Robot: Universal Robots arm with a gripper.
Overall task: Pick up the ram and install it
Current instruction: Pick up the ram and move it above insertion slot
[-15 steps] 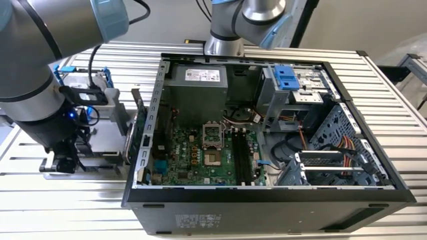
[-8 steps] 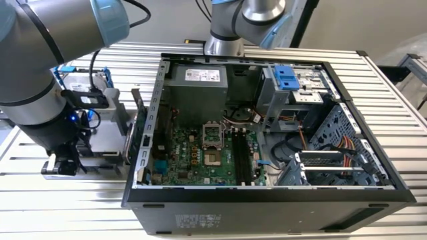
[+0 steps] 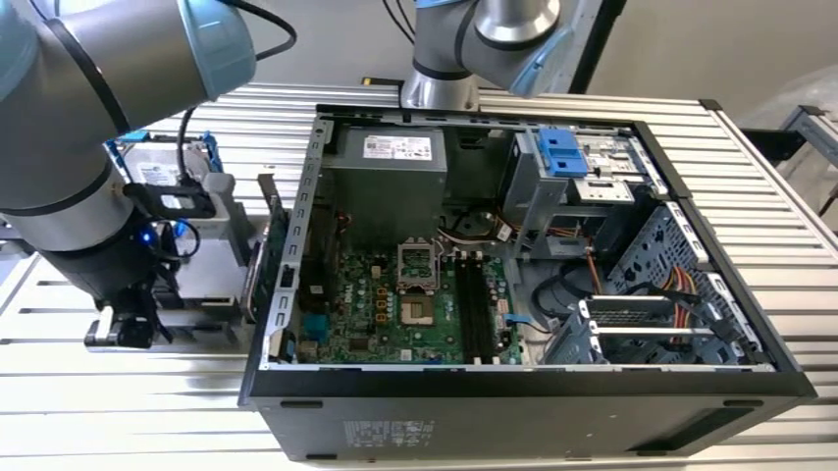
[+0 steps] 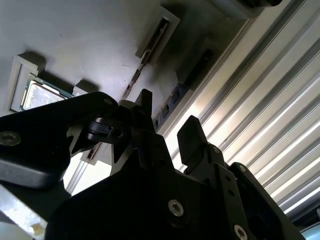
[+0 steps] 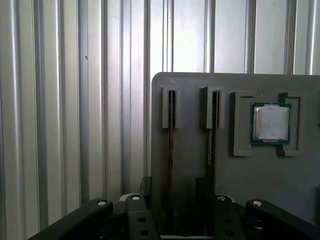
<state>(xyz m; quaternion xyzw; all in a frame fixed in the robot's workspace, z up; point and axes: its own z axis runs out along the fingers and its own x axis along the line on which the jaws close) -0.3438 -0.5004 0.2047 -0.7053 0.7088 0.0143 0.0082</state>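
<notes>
Hand: hand [image 5: 175, 189] wide open, fingers [image 4: 192, 135] parted, gripping nothing, hanging low over the near edge of the gray holder [image 5: 190, 150].
Ram: the ram [image 5: 171, 130] stands on edge in a holder slot just ahead of the hand, lined up with the gap between the fingers and touching neither.
Second stick: second stick [image 5: 214, 125] in the next slot, just beside the ram.
Processor: processor [image 5: 270, 122] sits in its recess beyond that.
Counter: the ribbed metal counter [image 5: 60, 100] carries the holder.
Case: the open computer case [image 3: 524, 378] sits well off to the hand's side.
</notes>
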